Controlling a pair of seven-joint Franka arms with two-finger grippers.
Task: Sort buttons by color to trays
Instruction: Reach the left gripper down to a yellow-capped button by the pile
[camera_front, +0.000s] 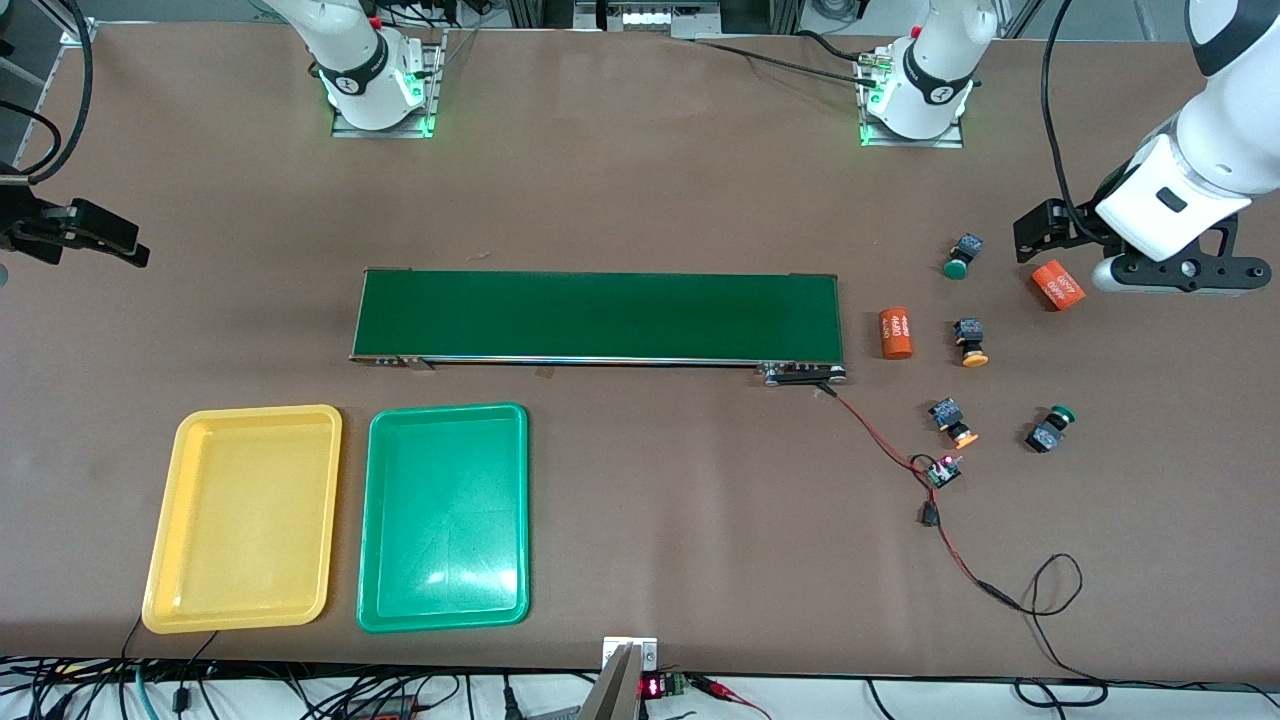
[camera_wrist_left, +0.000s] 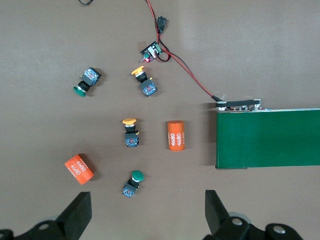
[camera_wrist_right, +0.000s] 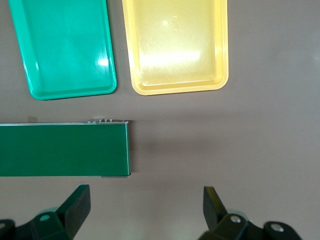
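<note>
1. Front view: we see a long green conveyor belt (camera_front: 598, 315) across the middle of the brown table (camera_front: 640, 500). Nearer the camera, toward the right arm's end, the yellow tray (camera_front: 160, 575) and the green tray (camera_front: 375, 600) lie side by side, nothing in them. Toward the left arm's end, four buttons lie loose on the table: a green-capped one (camera_front: 961, 256), a yellow-capped one (camera_front: 970, 342), another yellow-capped one (camera_front: 952, 420) and another green-capped one (camera_front: 1049, 428). Among them lie two orange cylinders (camera_front: 896, 331) (camera_front: 1057, 284) and a small circuit board (camera_front: 942, 470) on red-black wires. The left gripper (camera_front: 1030, 230) hangs above the table near the buttons; the right gripper (camera_front: 95, 235) hangs above the table's right-arm end.

2. Left wrist view: we look down on all four buttons, well apart from one another, none on the belt. The left gripper's fingers (camera_wrist_left: 77, 215) are spread wide and hold nothing.

3. Right wrist view: we see both trays and the belt's end. The right gripper's fingers (camera_wrist_right: 77, 202) are spread wide, with nothing between them.
</note>
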